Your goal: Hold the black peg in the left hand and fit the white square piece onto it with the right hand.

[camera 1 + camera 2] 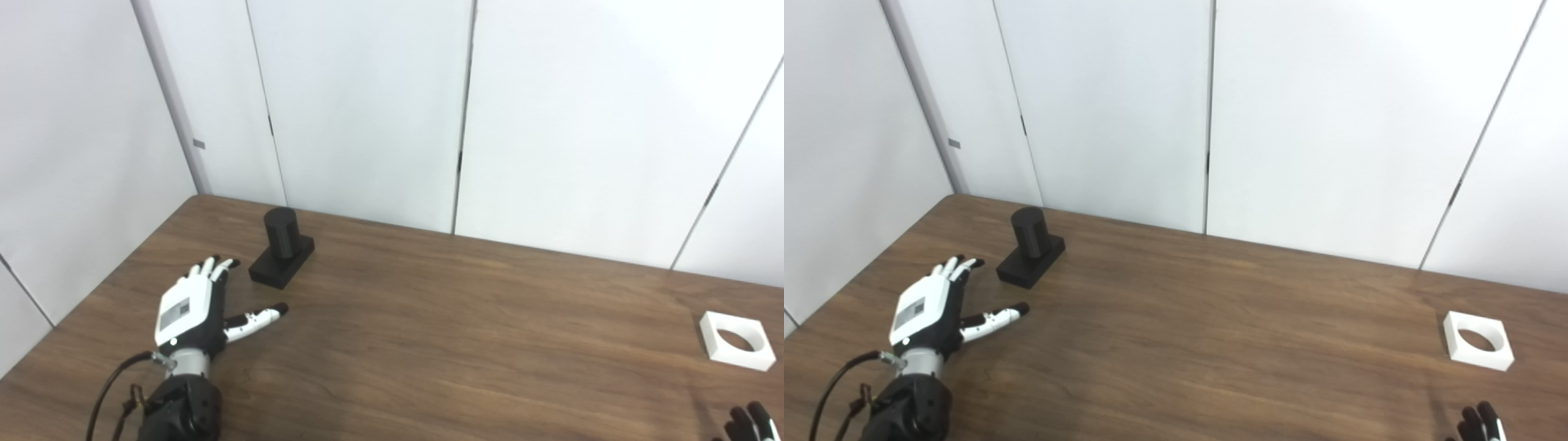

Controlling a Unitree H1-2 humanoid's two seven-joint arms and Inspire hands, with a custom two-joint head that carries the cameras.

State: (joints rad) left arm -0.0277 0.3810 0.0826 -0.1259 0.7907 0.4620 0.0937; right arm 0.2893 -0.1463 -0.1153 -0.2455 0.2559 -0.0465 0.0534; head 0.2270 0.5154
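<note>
Resting near the black peg (pixel 281 247), the left hand (pixel 191 309) spreads its fingers (pixel 256 318) (empty); right hand (pixel 750 422) state indiscernible; white square piece (pixel 737 340) lies apart.

Black peg (pixel 282 246), white square piece (pixel 737 340)

The left arm comes in at the near left, its dark forearm and a looped black cable showing at the lower edge. The left hand (pixel 190 309) is spread flat with the white back plate turned up, fingers (pixel 211 267) stretched toward the far side and slightly apart, thumb (pixel 257 319) swung out to the right. It holds nothing. Of the right hand (pixel 1479 424) only a few black fingertips show at the near right corner, pointing up and away; the rest lies outside both views, so its pose cannot be judged.
</note>
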